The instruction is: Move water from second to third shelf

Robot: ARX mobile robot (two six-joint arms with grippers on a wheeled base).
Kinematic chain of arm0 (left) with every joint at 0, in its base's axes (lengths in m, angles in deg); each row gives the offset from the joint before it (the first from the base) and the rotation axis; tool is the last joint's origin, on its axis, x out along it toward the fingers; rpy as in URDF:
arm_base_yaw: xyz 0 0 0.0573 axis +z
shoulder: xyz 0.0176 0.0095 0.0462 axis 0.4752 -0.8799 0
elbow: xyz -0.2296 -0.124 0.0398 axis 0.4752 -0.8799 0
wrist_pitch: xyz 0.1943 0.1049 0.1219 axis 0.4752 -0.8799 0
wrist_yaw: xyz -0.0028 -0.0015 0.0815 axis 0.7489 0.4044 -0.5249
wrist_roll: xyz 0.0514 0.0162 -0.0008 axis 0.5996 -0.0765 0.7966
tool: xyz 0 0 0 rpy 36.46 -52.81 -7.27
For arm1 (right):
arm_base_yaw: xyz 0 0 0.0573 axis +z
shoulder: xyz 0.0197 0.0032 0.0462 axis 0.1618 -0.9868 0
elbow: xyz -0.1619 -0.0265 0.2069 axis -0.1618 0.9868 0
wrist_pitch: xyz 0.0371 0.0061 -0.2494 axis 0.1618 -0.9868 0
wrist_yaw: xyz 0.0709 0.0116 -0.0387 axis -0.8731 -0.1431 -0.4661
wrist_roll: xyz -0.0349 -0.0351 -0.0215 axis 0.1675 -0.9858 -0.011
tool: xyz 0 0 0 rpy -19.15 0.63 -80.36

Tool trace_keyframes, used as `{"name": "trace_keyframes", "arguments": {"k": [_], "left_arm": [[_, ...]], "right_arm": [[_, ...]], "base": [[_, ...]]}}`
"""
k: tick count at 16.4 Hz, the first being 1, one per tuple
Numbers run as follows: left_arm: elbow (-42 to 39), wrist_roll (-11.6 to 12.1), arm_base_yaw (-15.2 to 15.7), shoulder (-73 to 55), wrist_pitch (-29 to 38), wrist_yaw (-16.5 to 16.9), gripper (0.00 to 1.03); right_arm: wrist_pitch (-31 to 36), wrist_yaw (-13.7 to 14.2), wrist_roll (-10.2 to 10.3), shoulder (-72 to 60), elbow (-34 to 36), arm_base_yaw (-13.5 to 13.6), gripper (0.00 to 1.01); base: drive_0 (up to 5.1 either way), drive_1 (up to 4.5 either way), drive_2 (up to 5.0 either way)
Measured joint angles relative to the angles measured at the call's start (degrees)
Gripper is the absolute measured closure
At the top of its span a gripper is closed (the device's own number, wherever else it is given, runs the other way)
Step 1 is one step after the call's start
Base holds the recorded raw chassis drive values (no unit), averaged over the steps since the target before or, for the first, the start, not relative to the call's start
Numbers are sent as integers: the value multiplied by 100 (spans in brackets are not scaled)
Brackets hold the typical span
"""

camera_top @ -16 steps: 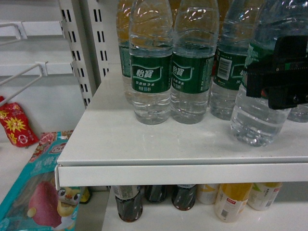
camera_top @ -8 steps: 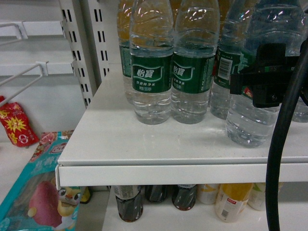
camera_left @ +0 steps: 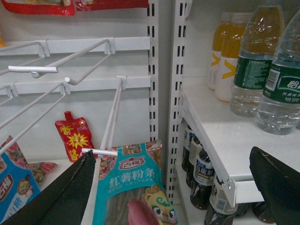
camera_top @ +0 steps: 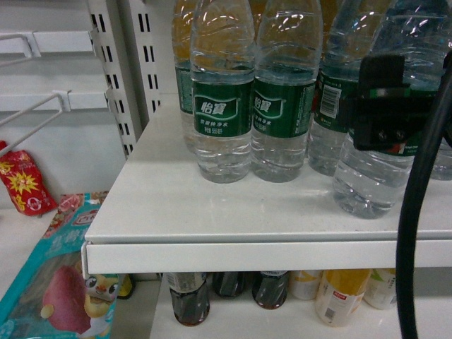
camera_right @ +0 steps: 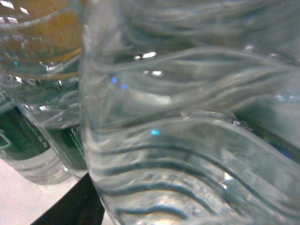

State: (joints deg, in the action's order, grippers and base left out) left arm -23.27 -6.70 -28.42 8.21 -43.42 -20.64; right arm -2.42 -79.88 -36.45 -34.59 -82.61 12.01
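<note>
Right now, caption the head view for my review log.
Right gripper clamps a water bottle on the white shelf, beside other bottles.

You are looking at white metal store shelving. A white shelf board (camera_top: 212,205) runs across the head view, its front lip bright under even overhead light. Slotted uprights (camera_top: 113,78) stand at its left edge. Beyond them, white wire pegs (camera_left: 56,65) jut from a pale back panel (camera_left: 70,108). A lower shelf (camera_top: 282,325) shows beneath; its depth you probably cannot judge from here.
</note>
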Motion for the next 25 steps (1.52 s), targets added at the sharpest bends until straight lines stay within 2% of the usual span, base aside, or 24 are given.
{"name": "trace_keyframes", "arguments": {"k": [2,3,8,15,25], "left_arm": [[0,0,0,0,0,0,5],[0,-2,0,0,0,0,5],[0,0,0,0,2,0,5],[0,0,0,0,2,0,5],[0,0,0,0,2,0,5]], "right_arm": [[50,0,2,0,-74,0,6],[44,-2,20,0,-74,0,2],[-11,-33,61,4,-76,-42,3],[-221,-254,160,289,-76,-79,3],[-313,-380,131,702,-68,-227,3]], "base": [[0,0,0],[0,0,0],[0,0,0],[0,0,0],[0,0,0]]}}
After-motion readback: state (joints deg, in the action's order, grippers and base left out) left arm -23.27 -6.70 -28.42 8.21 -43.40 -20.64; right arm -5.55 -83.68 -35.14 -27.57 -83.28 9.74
